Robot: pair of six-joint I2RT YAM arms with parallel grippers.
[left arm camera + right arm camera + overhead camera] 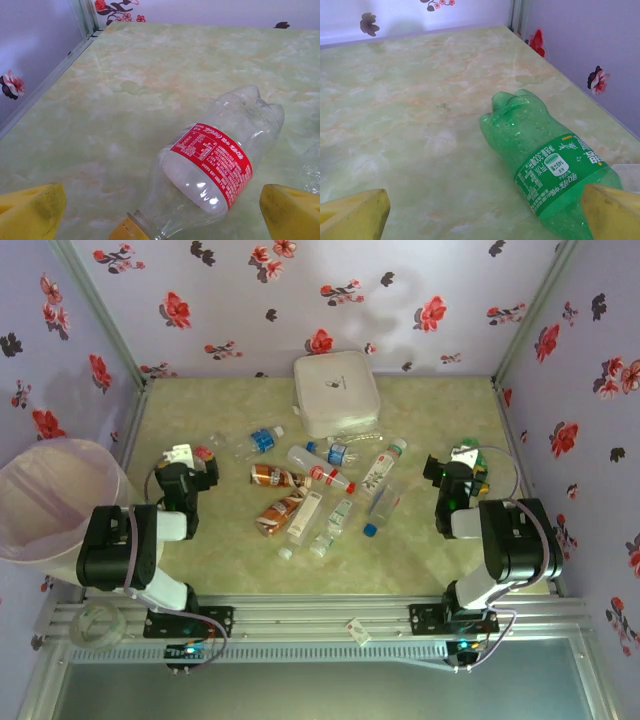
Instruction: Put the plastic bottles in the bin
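A clear bottle with a red label (215,155) and a yellow cap (125,231) lies on the table between the wide-apart yellow fingers (30,210) of my open left gripper (160,215). A green bottle (545,150) lies close to the right-hand finger (612,210) of my open right gripper (482,215). From above, the left gripper (195,458) is left of the pile and the right gripper (462,458) is right of it. Several plastic bottles (320,490) lie scattered mid-table. The bin (50,500), white with a pale bag, stands at the far left beside the left arm.
A flat white square box (335,392) sits at the back of the table behind the pile. Floral walls close in the back and both sides. Bare marbled tabletop (230,550) lies in front of the pile.
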